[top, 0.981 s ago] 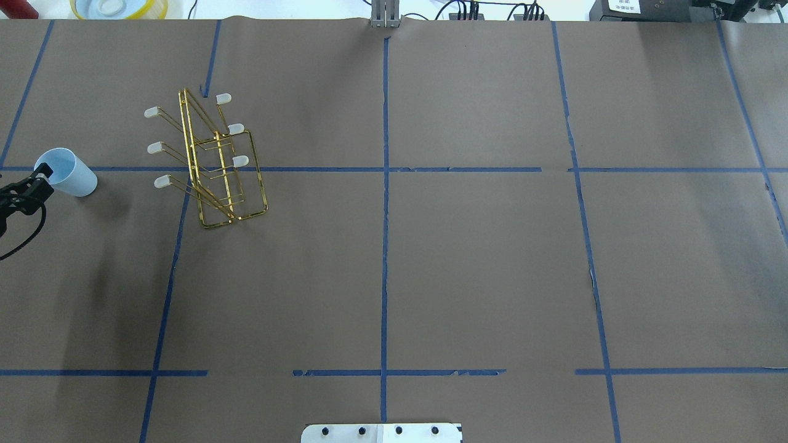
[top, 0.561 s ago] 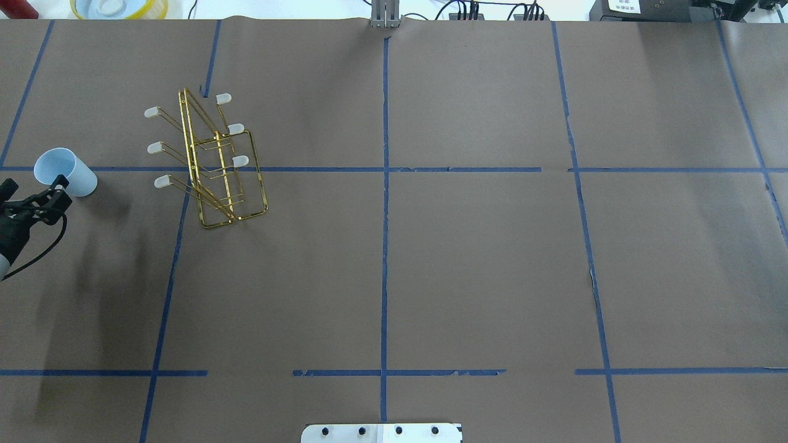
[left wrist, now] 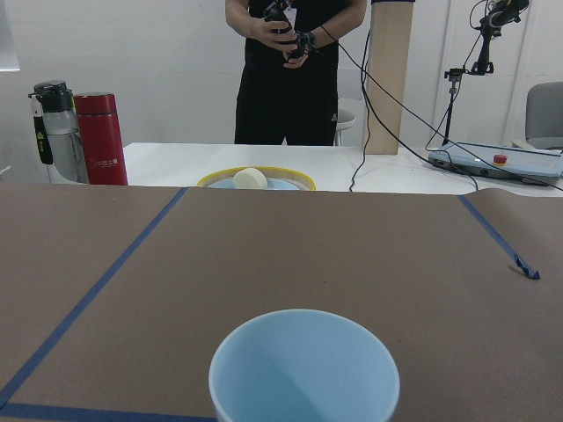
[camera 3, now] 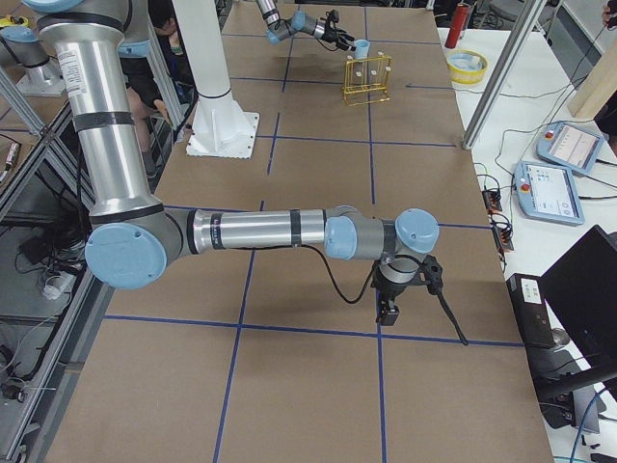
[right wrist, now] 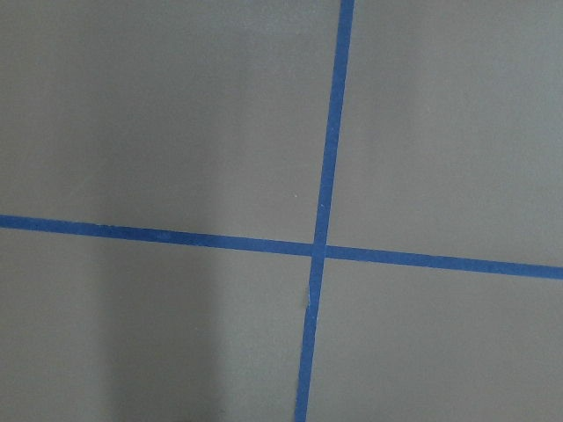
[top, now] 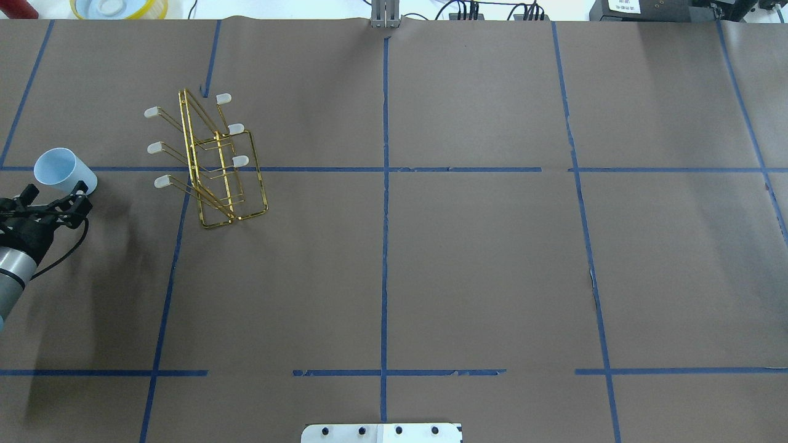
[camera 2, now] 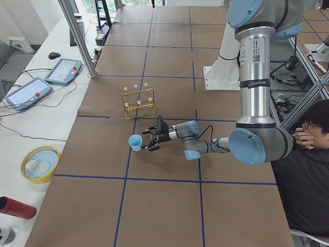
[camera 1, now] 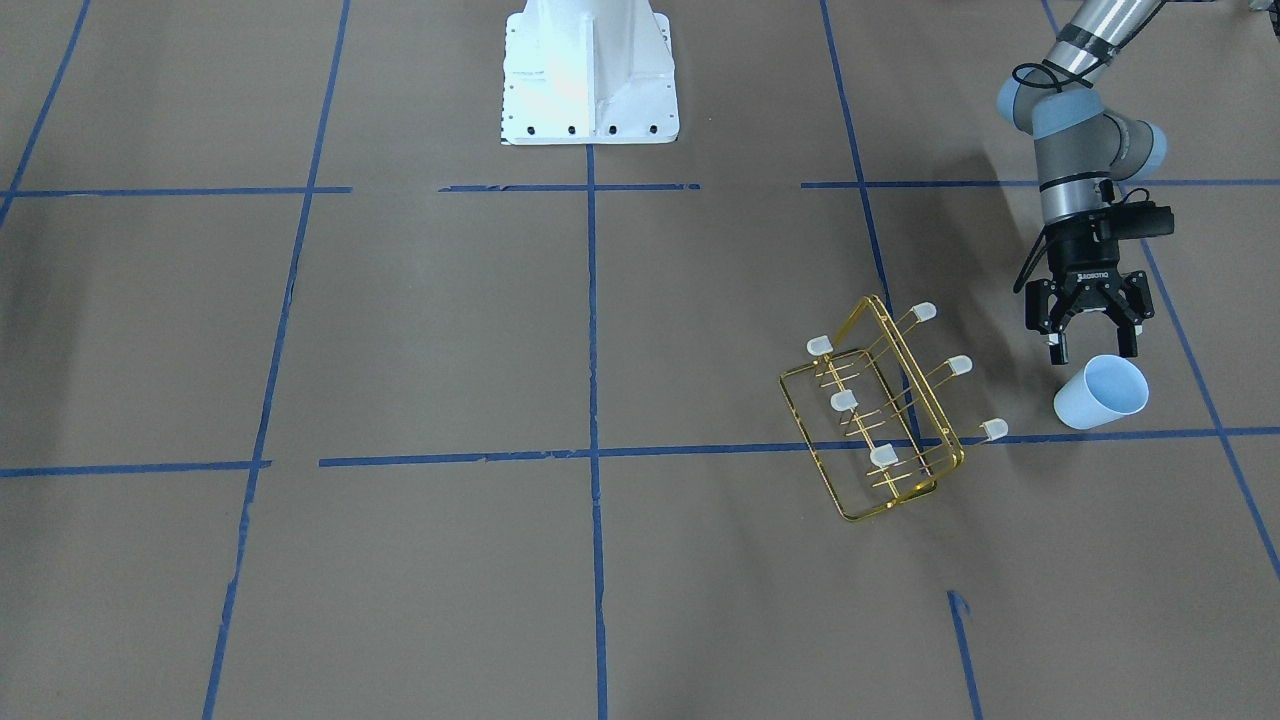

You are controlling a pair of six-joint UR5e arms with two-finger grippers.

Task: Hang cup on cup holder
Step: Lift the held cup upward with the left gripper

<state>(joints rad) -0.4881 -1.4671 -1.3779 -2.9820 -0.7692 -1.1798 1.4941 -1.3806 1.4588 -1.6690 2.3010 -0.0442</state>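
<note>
The pale blue cup [top: 61,172] stands upright, mouth up, at the table's far left; it also shows in the front view [camera 1: 1100,392] and fills the bottom of the left wrist view [left wrist: 303,369]. My left gripper [top: 52,191] is open and empty, level with the cup and just on the robot's side of it [camera 1: 1092,352]. The gold wire cup holder [top: 215,166] stands to the cup's right, apart from it, its prongs bare [camera 1: 880,420]. My right gripper [camera 3: 390,309] points down at bare table far to the right; it is open.
A yellow bowl [left wrist: 255,180] and a red bottle [left wrist: 98,139] stand on the white bench beyond the table's far edge, at the left, where a person stands. The white robot base [camera 1: 590,70] is at the middle of the table's near edge. An operator [camera 2: 308,154] sits behind the left arm.
My left gripper has shifted right in the overhead view, from the cup's left rim to just below the cup, with more of the arm showing. The cup and rack have not moved.
</note>
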